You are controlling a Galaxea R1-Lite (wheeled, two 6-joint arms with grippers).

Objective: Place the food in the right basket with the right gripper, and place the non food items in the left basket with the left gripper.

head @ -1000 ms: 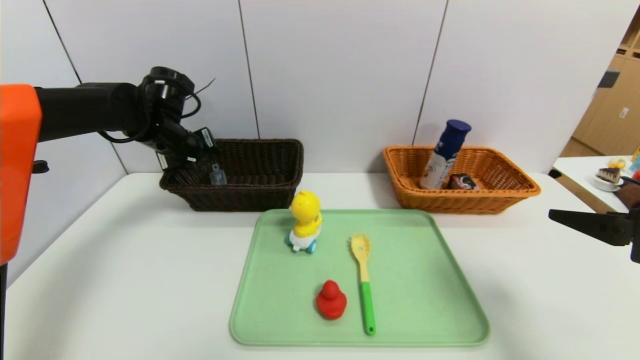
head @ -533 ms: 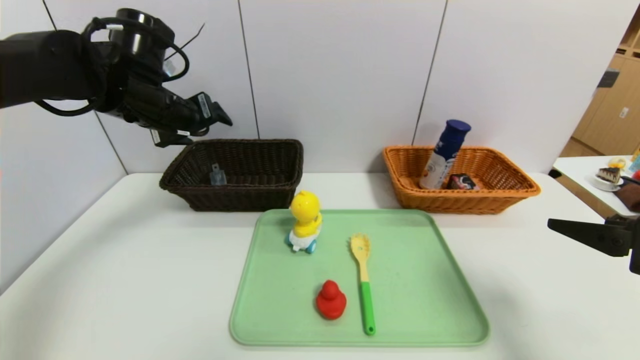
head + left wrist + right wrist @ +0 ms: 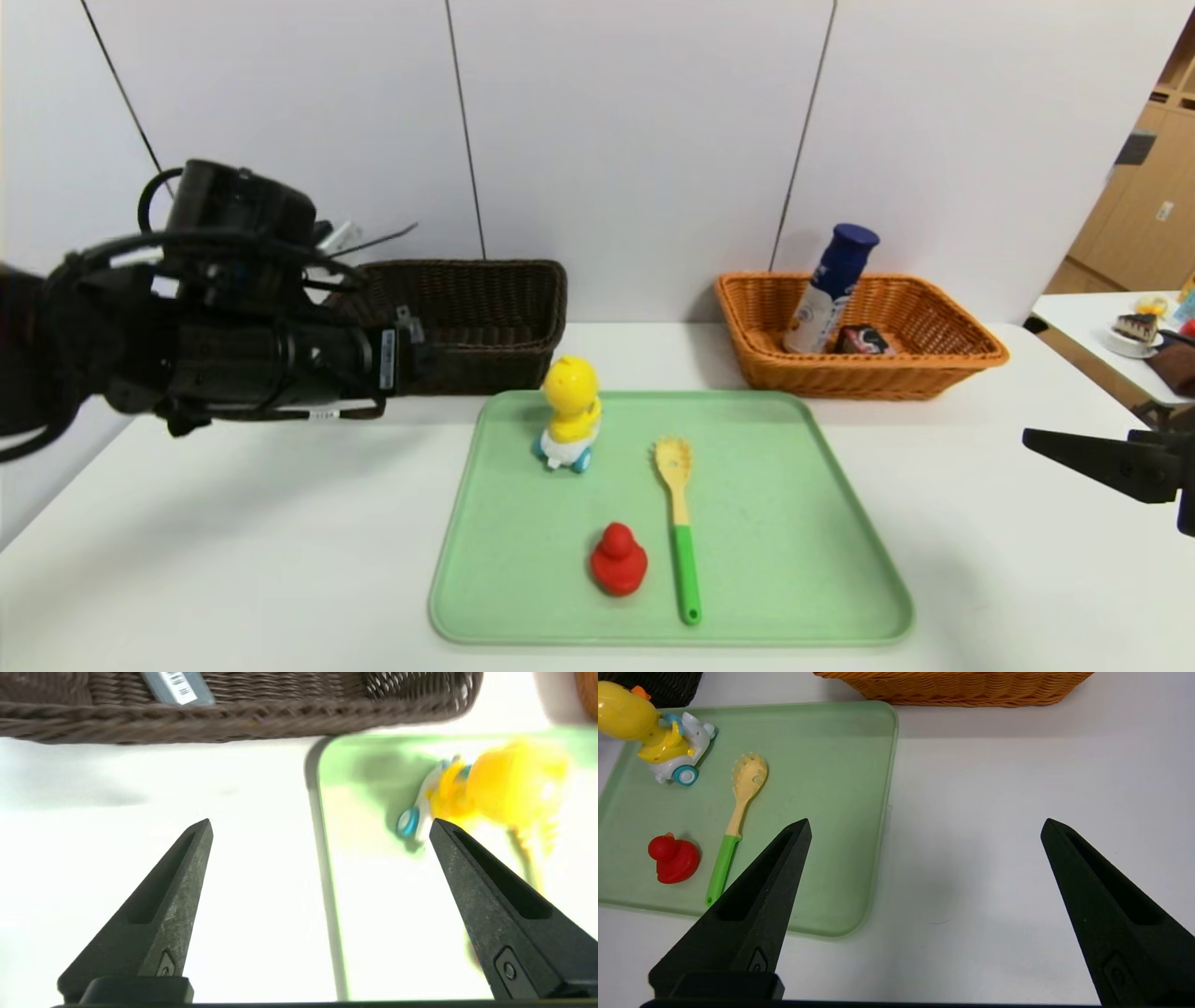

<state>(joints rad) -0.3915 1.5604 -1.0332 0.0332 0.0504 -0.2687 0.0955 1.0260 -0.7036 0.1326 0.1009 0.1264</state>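
The left gripper (image 3: pixel 320 826) hangs over the white table (image 3: pixel 233 523) just in front of the dark brown basket (image 3: pixel 504 308), and in the head view its bulky body hides that basket's near left corner and its own fingertips; the wrist view shows its jaws spread wide with nothing between them. There the yellow duck toy (image 3: pixel 495 788) is smeared by blur, and the grey barcoded case (image 3: pixel 177 686) inside the brown basket is cut off at the frame edge. The right gripper (image 3: pixel 924 826), only partly in the head view at the far right, hovers over bare table beside the green tray (image 3: pixel 822 579), jaws equally wide and empty. On the tray the duck toy stands upright on white-blue wheels near the back edge; the small red duck (image 3: pixel 618 560) sits nearer the front, just beside the pasta fork (image 3: pixel 680 523), whose long axis runs front to back, yellow tines toward the baskets, green handle toward the robot. In the orange basket (image 3: pixel 952 359) the blue-capped white bottle (image 3: pixel 826 289) leans, cap up and tilted right, with the black carton (image 3: pixel 864 339) at its foot
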